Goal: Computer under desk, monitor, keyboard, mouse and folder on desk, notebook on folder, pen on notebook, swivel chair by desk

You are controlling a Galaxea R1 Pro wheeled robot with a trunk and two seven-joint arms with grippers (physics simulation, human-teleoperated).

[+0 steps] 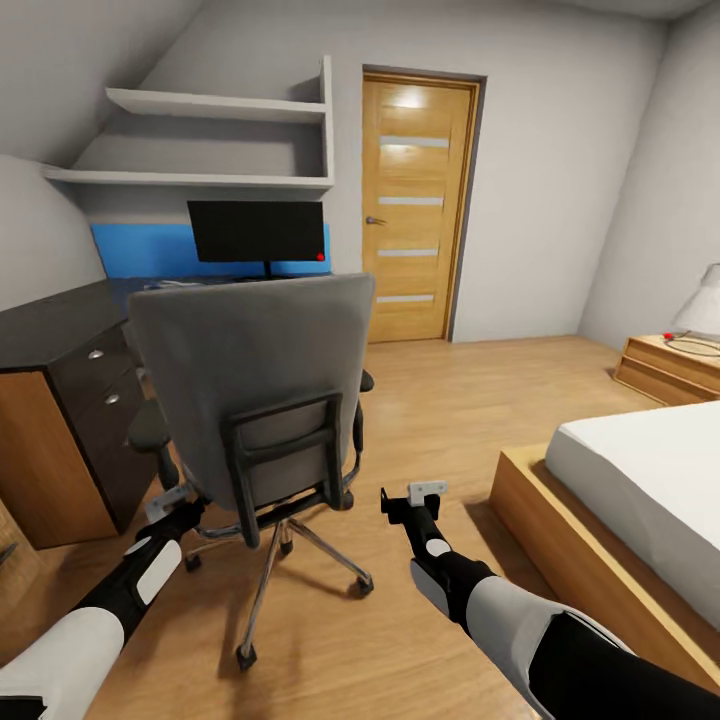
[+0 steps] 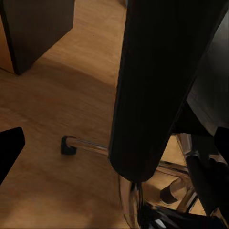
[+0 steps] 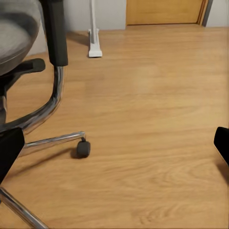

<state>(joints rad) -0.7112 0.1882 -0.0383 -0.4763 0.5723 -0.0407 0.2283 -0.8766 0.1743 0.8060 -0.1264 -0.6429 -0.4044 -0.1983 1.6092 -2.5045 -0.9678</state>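
Observation:
The swivel chair (image 1: 255, 385) stands with its tall grey back toward me, on a chrome star base with black casters. Behind it the monitor (image 1: 257, 231) stands on the desk, whose blue back panel (image 1: 140, 250) shows past the chair. My left gripper (image 1: 180, 505) is open low at the chair's back; in the left wrist view its fingers (image 2: 9, 149) stand either side of a black chair bar (image 2: 148, 86). To the right of the chair base my right gripper (image 1: 405, 498) hangs open over bare floor. The keyboard, mouse, folder, notebook, pen and computer are hidden or out of view.
A black drawer unit (image 1: 70, 390) stands close on the left. A low wooden bed (image 1: 640, 480) fills the right side, with a nightstand and lamp (image 1: 680, 355) beyond it. A wooden door (image 1: 415, 200) is shut at the back. The desk's white leg (image 3: 94, 33) and a chair caster (image 3: 83, 149) show in the right wrist view.

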